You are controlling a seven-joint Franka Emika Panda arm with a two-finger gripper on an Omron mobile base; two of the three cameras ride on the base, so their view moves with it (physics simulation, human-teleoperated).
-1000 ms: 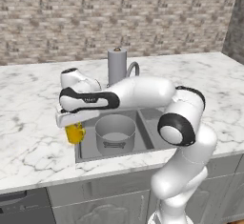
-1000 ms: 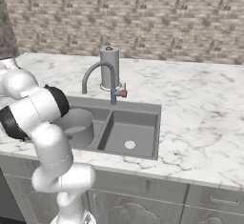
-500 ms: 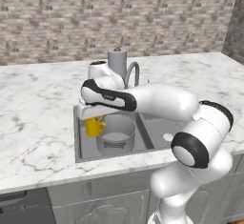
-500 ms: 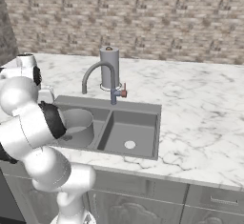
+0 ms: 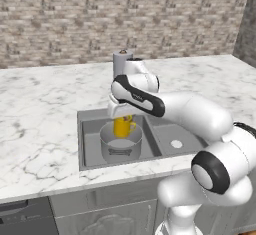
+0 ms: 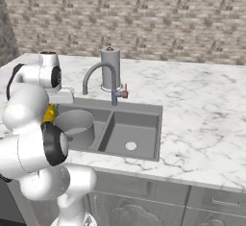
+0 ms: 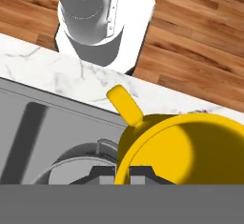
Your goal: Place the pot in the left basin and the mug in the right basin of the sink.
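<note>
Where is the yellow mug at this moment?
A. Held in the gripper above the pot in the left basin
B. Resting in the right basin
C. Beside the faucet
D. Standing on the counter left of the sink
A: the gripper holds the mug over the pot in the left basin.

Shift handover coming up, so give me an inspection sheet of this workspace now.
Surface: white marble counter, dark grey double sink set in it.
Job's things: wide grey metal pot stands in the larger left basin; small yellow mug is held above the pot; narrower right basin holds nothing.
Clutter: tall grey paper-towel roll behind the curved grey faucet.
Grippers: gripper shut on the mug's rim.
Cables: nothing seen.
Surroundings: stone-brick wall, grey cabinets below.
</note>
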